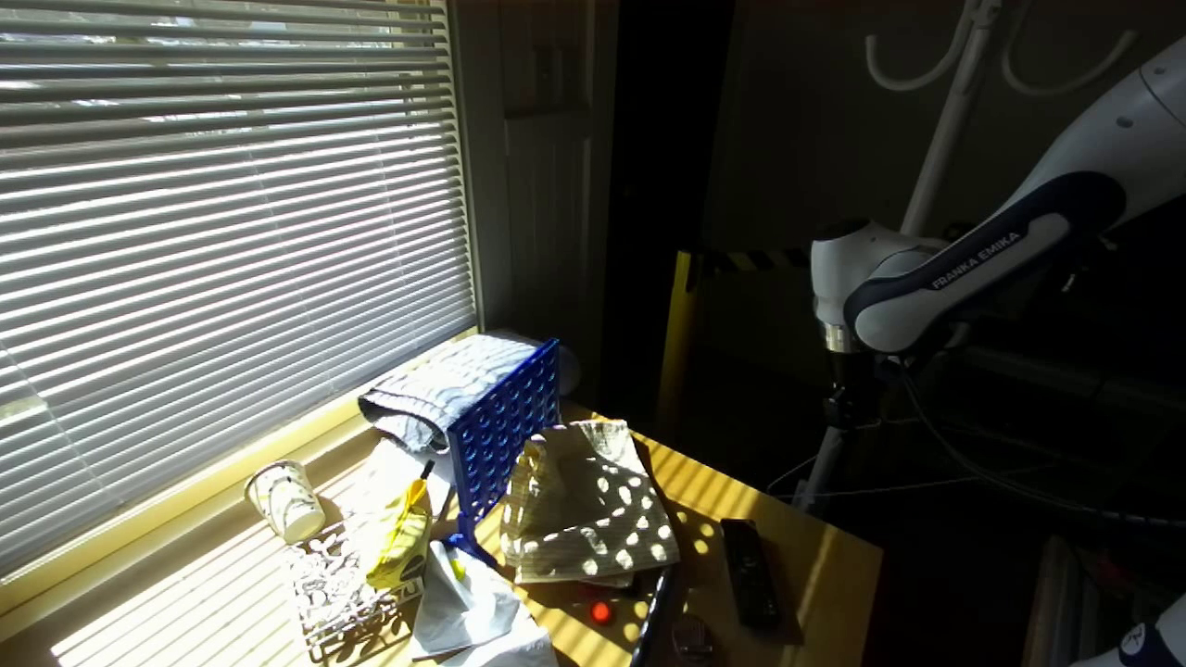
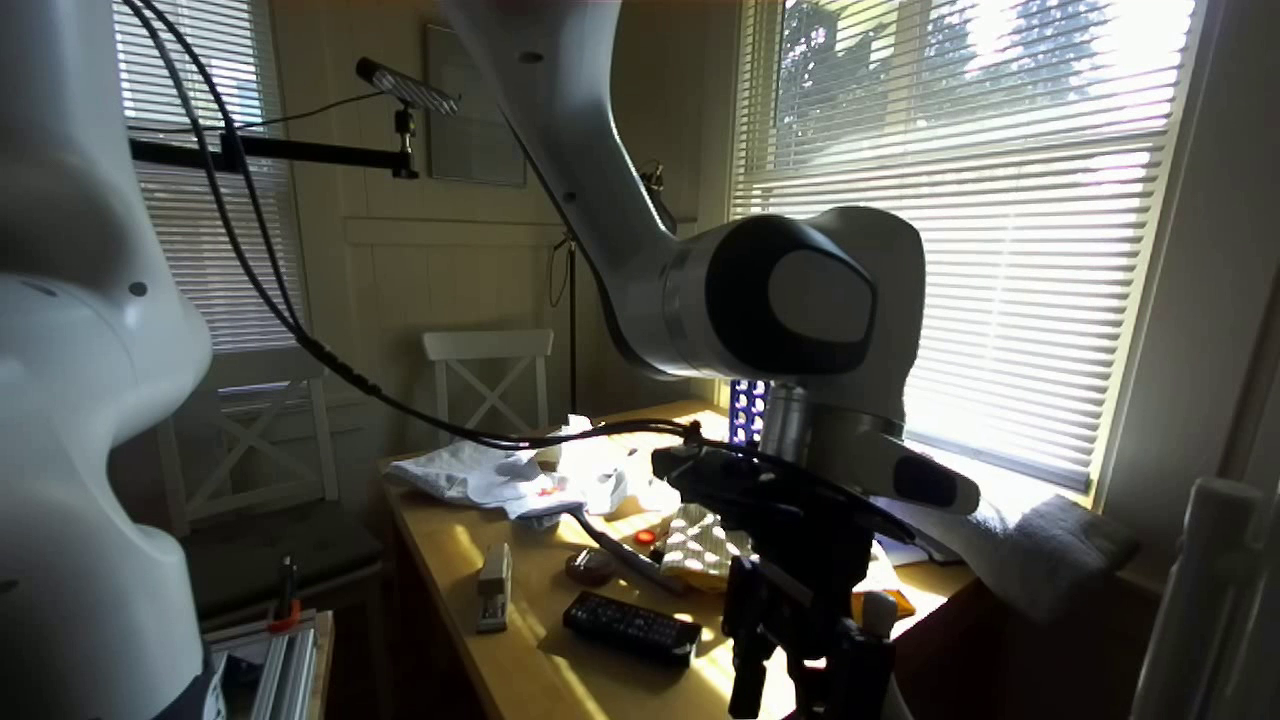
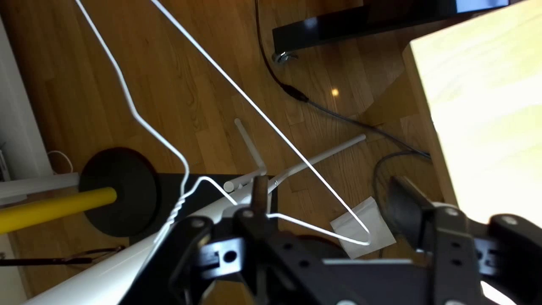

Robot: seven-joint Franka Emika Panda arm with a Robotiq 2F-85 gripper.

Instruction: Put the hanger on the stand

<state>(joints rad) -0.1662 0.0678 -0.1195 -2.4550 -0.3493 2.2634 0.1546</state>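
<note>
jaws spread, hook out of sight

the gripper (image 3: 332,203) stands wide apart, and nothing is seen clamped between its jaws. read the wrist view as a clock: the hanger (image 3: 254,106) slants across it, running out of view between ten and eleven and ending in a corner between four and five. its twisted neck (image 3: 177,208) lies toward eight, in that view just beside the white pole of the stand (image 1: 943,139), whose curved arms show near two o'clock in an exterior view. one shoulder passes behind a jaw and shows again in the gap; whether they touch, i cannot tell. the hook is hidden, so whether it sits on the stand cannot be told either.

the hanger should weigh next to nothing: smooth, springy, stiff enough to keep its shape, likelier to bend than break. pinched by a single thin strand, it would probably roll and swing. the surest hold, i'd judge, is the twisted neck, where doubled wire gives the jaws more to bite and the hook is left free.
</note>
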